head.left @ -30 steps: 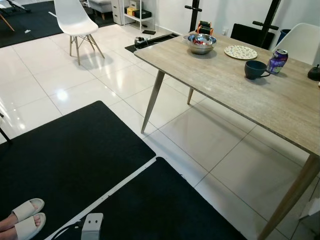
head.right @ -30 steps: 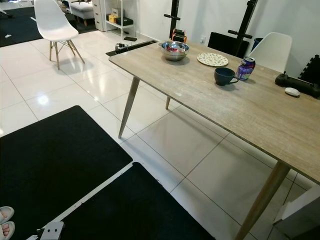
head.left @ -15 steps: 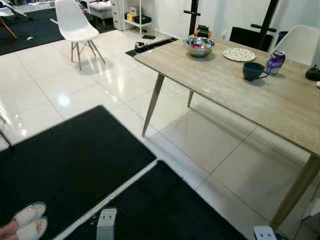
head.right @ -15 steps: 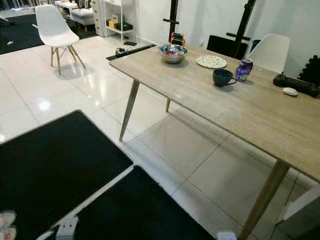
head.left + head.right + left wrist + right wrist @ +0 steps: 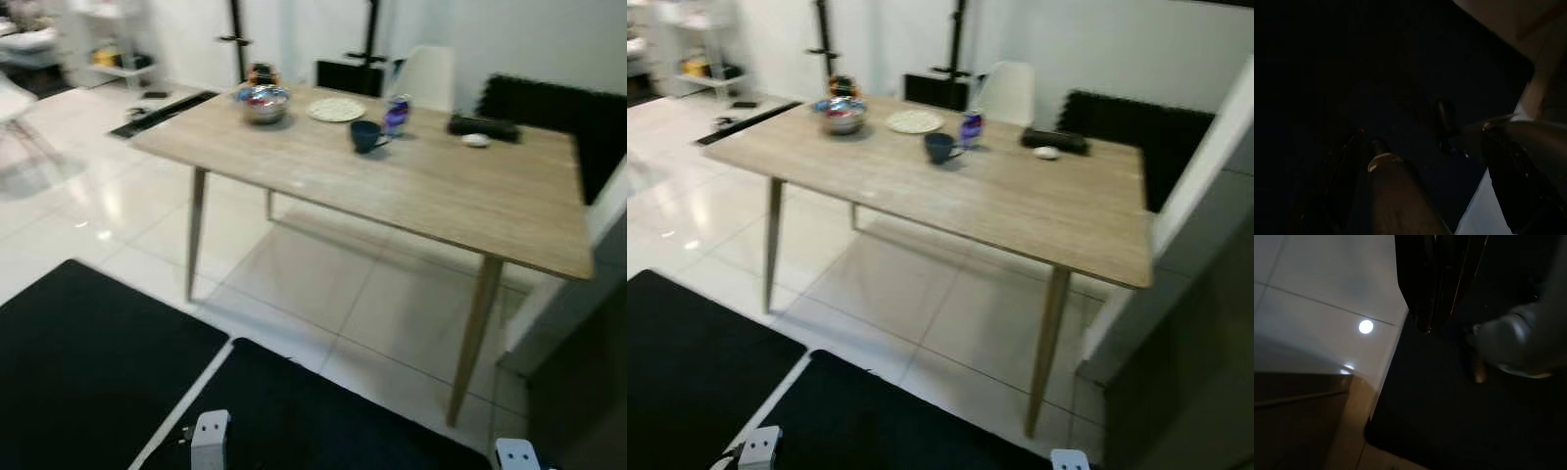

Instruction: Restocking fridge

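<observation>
A purple drink can stands on the far side of a long wooden table, beside a dark blue mug. A patterned plate and a steel bowl with coloured items sit further left on it. Both arms hang low, and their silver wrists show at the bottom edge. In the dark left wrist view my left gripper hangs over black matting. My right gripper hangs over the mat's edge and white tile.
A black oblong item and a small white object lie at the table's far right. A white chair stands behind it. Black mats cover the near floor. A tall white and grey unit rises close at the right.
The whole picture has swung to the right, so the camera has turned. The table now sits in the middle, the unit at the right has come into view, and the slippered feet have left the picture.
</observation>
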`<state>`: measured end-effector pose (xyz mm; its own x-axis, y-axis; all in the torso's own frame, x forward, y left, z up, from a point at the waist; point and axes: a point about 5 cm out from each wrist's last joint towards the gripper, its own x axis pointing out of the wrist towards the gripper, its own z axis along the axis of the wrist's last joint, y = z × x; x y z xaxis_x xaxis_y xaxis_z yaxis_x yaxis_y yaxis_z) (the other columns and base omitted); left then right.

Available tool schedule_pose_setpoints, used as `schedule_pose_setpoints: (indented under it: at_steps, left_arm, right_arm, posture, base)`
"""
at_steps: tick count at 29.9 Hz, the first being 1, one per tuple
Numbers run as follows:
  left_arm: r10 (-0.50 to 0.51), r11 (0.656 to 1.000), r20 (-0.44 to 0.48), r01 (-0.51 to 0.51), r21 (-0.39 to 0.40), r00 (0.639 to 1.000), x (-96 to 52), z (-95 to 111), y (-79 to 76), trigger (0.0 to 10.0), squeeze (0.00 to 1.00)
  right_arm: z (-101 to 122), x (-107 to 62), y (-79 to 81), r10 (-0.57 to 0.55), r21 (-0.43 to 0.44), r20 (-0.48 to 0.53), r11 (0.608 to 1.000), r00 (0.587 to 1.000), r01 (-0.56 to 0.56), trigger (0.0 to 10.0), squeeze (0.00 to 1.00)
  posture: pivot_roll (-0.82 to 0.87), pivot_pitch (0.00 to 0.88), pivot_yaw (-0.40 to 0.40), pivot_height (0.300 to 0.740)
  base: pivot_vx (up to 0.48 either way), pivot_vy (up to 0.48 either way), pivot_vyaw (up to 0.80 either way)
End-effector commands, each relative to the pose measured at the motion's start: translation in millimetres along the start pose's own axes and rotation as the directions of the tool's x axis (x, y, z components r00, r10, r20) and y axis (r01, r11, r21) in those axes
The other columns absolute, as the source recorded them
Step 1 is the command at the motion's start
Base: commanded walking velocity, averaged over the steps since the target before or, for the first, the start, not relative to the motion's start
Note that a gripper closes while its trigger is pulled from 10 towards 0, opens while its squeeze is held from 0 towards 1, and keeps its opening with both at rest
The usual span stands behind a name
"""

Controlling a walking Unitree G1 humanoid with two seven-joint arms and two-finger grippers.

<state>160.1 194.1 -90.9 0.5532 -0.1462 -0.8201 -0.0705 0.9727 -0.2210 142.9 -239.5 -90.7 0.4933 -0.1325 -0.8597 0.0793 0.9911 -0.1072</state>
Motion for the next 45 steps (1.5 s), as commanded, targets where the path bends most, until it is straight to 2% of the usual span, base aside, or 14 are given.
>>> schedule_pose_setpoints:
  at_steps: [1,7,8,14,19,24,30,45]
  left_arm:
    - [-0.002,1.0,-0.011,0.002,0.0,1.0,0.0,-0.7,0.1,10.0,0.0]
    - [-0.01,1.0,-0.023,0.01,-0.008,1.0,-0.2,-4.2,-1.1,10.0,0.0]
    - [-0.011,1.0,-0.017,0.011,-0.012,1.0,0.4,-2.5,-2.0,10.0,0.0]
    - [-0.004,1.0,-0.002,0.004,-0.022,1.0,0.9,0.4,-2.0,10.0,0.0]
    - [0.012,0.999,-0.003,-0.012,-0.04,1.0,0.5,-0.5,-0.4,10.0,0.0]
    - [0.023,0.999,0.007,-0.023,-0.034,1.0,0.7,1.2,-0.3,10.0,0.0]
    - [0.032,0.999,0.008,-0.031,-0.033,0.999,0.3,0.4,0.8,10.0,0.0]
    - [0.027,1.0,0.006,-0.027,-0.012,1.0,1.6,0.9,-2.6,10.0,0.0]
  right_arm:
    - [11.0,1.2,-0.5,0.01,0.014,0.044,1.0,0.999,-0.011,10.0,0.0]
    - [25.0,2.6,1.5,0.041,0.013,0.089,0.999,0.995,-0.043,10.0,0.0]
    - [31.9,3.4,6.1,0.077,0.005,0.111,0.997,0.991,-0.079,10.0,0.0]
    - [38.7,4.2,14.2,0.12,-0.032,0.132,0.993,0.984,-0.117,10.0,0.0]
    - [30.0,3.9,15.1,0.114,-0.092,0.095,0.99,0.989,-0.106,10.0,0.0]
    - [18.7,2.6,13.4,0.115,-0.084,0.064,0.99,0.991,-0.11,10.0,0.0]
    - [15.5,2.1,13.5,0.126,-0.076,0.059,0.99,0.99,-0.121,10.0,0.0]
    - [6.7,0.9,15.6,0.143,-0.071,0.037,0.988,0.989,-0.14,10.0,0.0]
  posture:
    - [-0.07,0.0,0.009,0.74]
    - [-0.07,0.0,0.008,0.74]
    - [-0.07,0.0,0.008,0.74]
    - [-0.07,0.0,0.009,0.74]
    - [-0.07,0.0,0.009,0.74]
    - [-0.07,0.0,0.004,0.74]
    - [-0.08,0.0,0.004,0.74]
    - [-0.08,0.0,0.004,0.74]
  base:
    - [0.0,0.0,-0.79]
    - [0.0,0.0,-0.79]
    - [0.0,0.0,-0.79]
    - [0.0,0.0,-0.79]
    - [0.0,0.0,-0.32]
    - [0.0,0.0,0.0]
    - [0.0,0.0,0.0]
    - [0.266,0.0,0.0]
